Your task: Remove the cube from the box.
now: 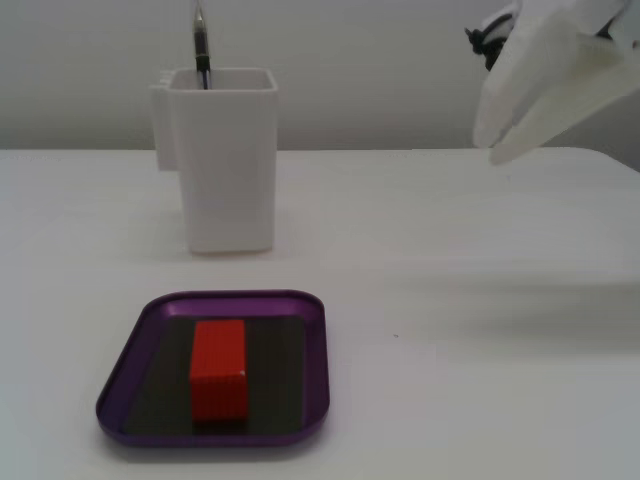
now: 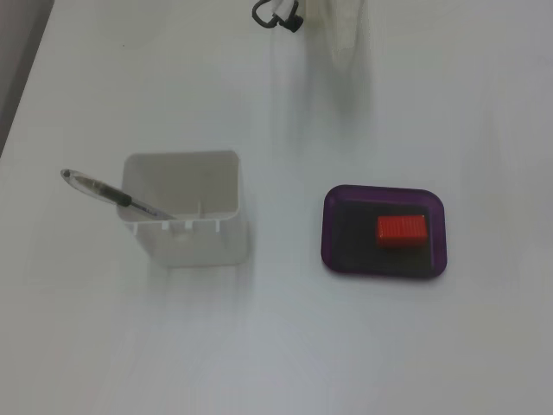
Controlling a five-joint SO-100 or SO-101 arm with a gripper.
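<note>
The cube point(image 1: 218, 365) is a small bright red block lying lengthwise on the dark floor of the box, a shallow purple tray point(image 1: 315, 340) at the front left in a fixed view. In the other fixed view the cube point(image 2: 401, 230) lies in the right half of the tray point(image 2: 327, 233). My white gripper point(image 1: 490, 150) hangs high at the upper right, far from the tray and well above the table, with its fingers lying close together and nothing in them. From above it shows only as a pale blur point(image 2: 341, 39) at the top edge.
A tall white square container point(image 1: 225, 170) stands behind the tray with a pen point(image 1: 200, 40) sticking out of it; it also shows in the other fixed view point(image 2: 199, 242), left of the tray. A black cable point(image 2: 276, 15) loops at my wrist. The table is plain white.
</note>
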